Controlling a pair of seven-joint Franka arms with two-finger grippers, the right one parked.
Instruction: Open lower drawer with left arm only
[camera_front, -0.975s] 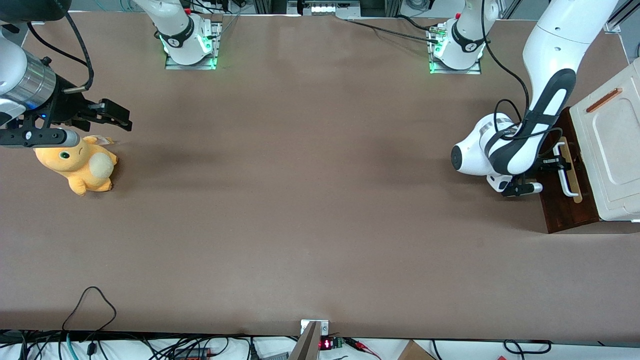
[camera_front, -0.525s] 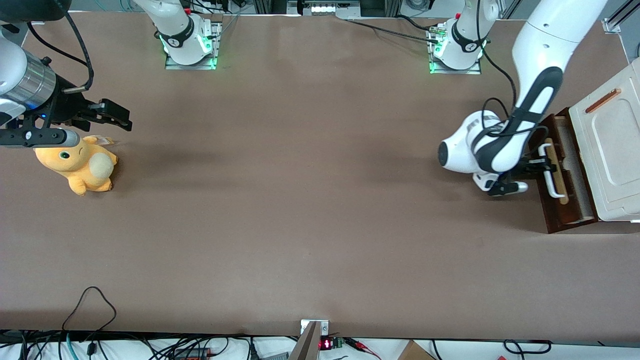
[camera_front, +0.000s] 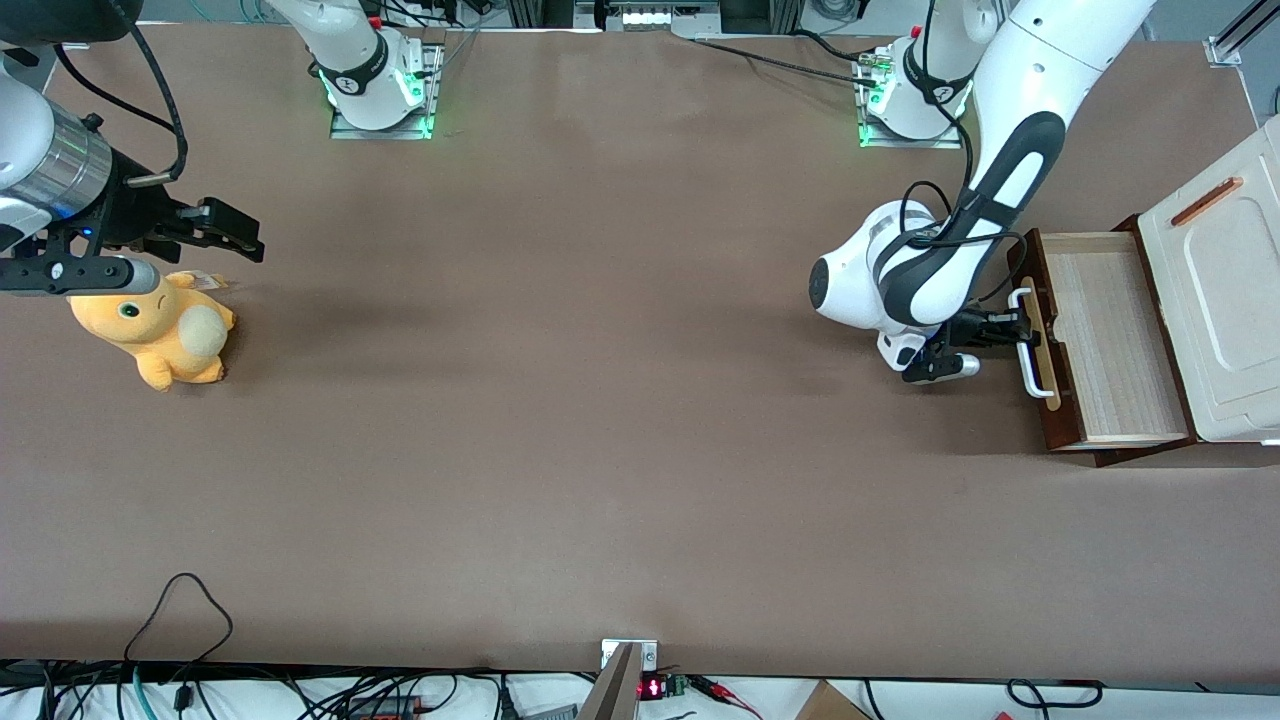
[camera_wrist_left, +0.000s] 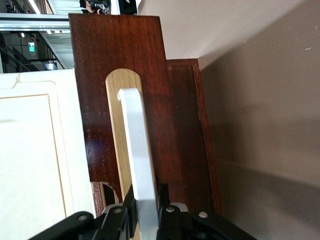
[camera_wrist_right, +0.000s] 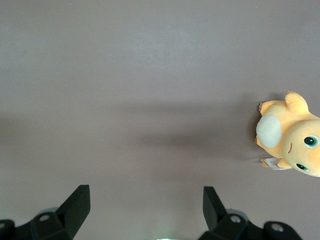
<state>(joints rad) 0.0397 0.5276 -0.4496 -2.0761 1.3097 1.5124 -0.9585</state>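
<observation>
The lower drawer (camera_front: 1108, 345) stands pulled well out of the cabinet at the working arm's end of the table, its pale light-wood inside showing. Across its dark reddish-brown front (camera_wrist_left: 125, 75) runs a tan strip with a white bar handle (camera_front: 1030, 345) (camera_wrist_left: 137, 150). The left arm (camera_front: 940, 270) reaches down in front of the drawer. My gripper (camera_front: 1012, 327) (camera_wrist_left: 145, 212) is shut on the white bar handle, one black finger pressed against each side of the bar.
The cream-white cabinet top (camera_front: 1225, 290) with an orange-brown strip covers the drawer's inner end. An orange plush toy (camera_front: 160, 335) (camera_wrist_right: 292, 140) lies toward the parked arm's end of the table. Bare brown tabletop (camera_front: 600, 400) spreads in front of the drawer.
The drawer has slid out of the cabinet toward the table's middle, from nearly shut to wide open. My gripper and left arm moved back with the handle held.
</observation>
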